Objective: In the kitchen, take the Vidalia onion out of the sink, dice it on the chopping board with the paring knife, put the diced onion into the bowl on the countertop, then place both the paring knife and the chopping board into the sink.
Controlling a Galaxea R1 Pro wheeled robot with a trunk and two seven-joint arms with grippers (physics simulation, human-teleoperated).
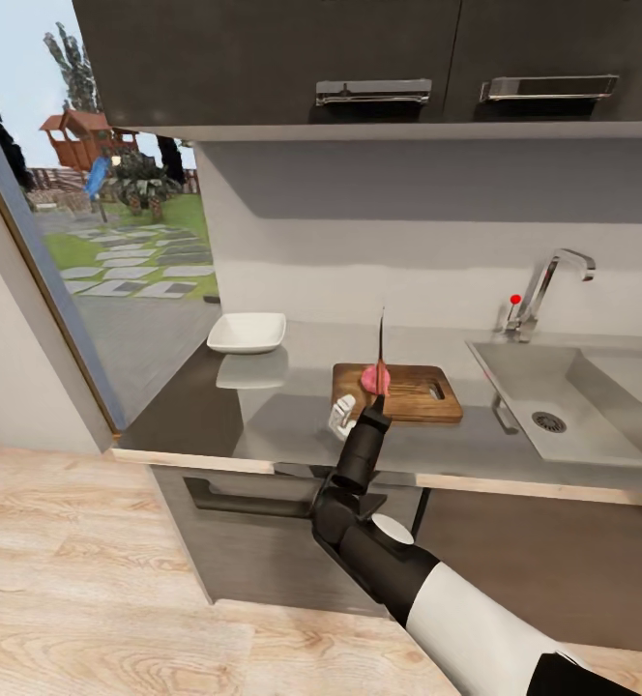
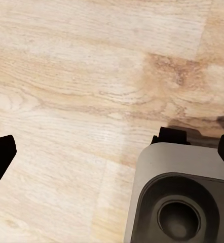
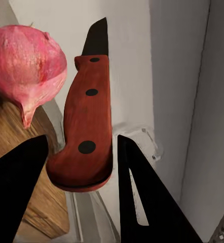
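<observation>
A pink Vidalia onion point(image 1: 372, 378) point(image 3: 26, 61) lies on the left end of the brown chopping board point(image 1: 416, 394) point(image 3: 8, 147), which rests on the steel countertop point(image 1: 263, 420). Just in front of it my right gripper point(image 1: 375, 410) point(image 3: 81, 167) is shut on the red handle of the paring knife point(image 1: 382, 343) point(image 3: 86, 116), whose dark blade points straight up. The white bowl point(image 1: 248, 332) stands at the back left of the counter. To the right is the sink point(image 1: 529, 387), its basin holding nothing. My left gripper point(image 2: 112, 152) hangs open over the wooden floor.
A chrome faucet point(image 1: 545, 285) with a red knob rises behind the sink. Dark wall cabinets point(image 1: 360, 58) hang above the counter. A small white object point(image 1: 341, 416) sits by the board's near left corner. A large window point(image 1: 118, 242) lies left.
</observation>
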